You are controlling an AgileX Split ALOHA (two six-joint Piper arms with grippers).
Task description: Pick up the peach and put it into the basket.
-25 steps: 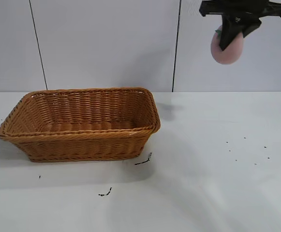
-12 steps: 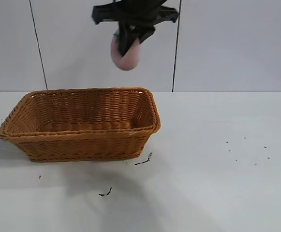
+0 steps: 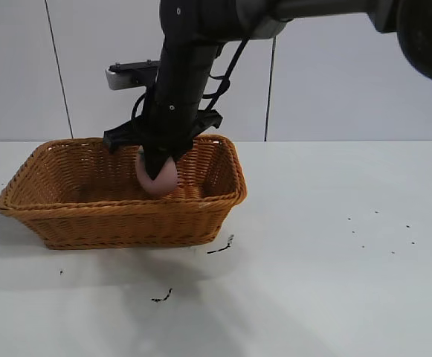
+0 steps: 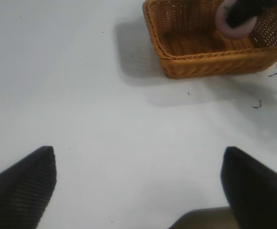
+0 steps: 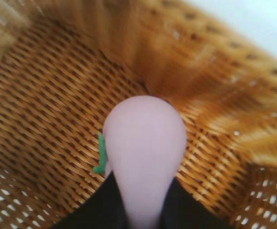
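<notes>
Right arm [image 3: 186, 67] — glossy black, looped cables — black hand [image 3: 156, 165].

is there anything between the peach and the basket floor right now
Nothing visible. The right gripper has the peach between its fingers inside the basket, below the rim. The right wrist view shows only bare wicker beneath the peach; nothing else lies in the basket.
</notes>
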